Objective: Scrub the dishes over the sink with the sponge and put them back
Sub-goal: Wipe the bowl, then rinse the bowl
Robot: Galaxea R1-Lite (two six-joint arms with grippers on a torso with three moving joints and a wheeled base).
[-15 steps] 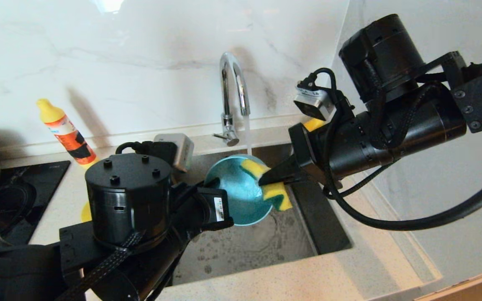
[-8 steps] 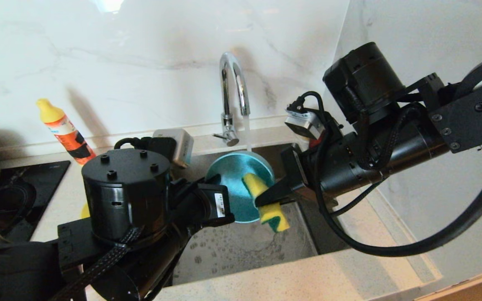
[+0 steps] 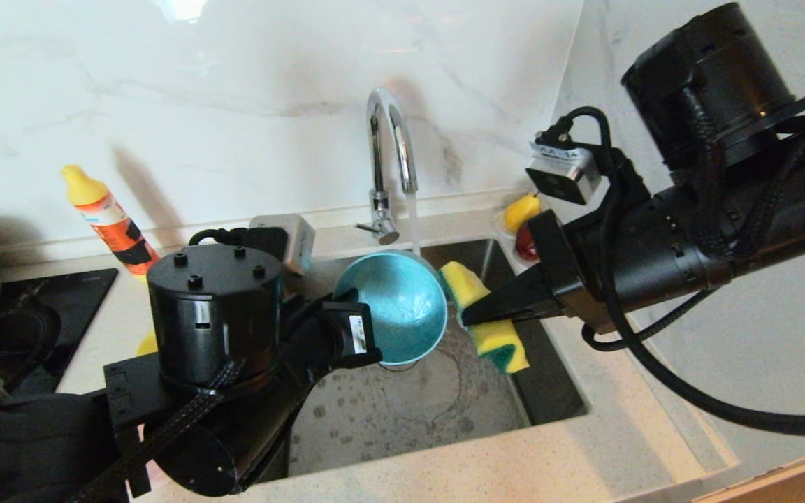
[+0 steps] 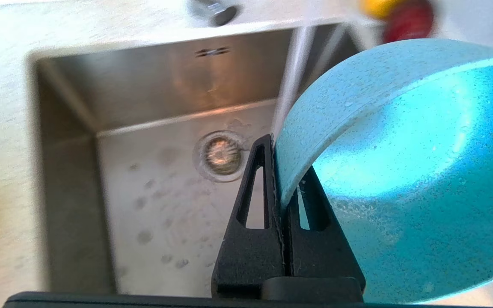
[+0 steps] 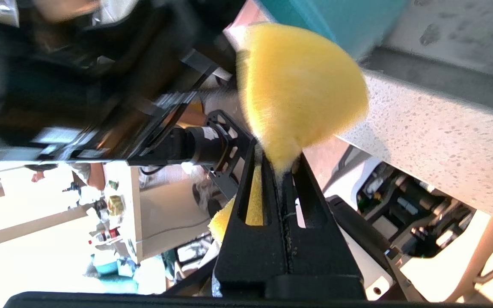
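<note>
the left gripper [image 4: 281, 171] reached from the near left over the sink [image 3: 402, 412], clamped on the rim of one light blue bowl [image 3: 395, 305], tilted with its hollow facing up and toward the near side. the right gripper [image 3: 469, 318], reaching from the right, pinched one sponge [image 3: 486, 318] just beside the bowl, long axis running near to far.
</note>
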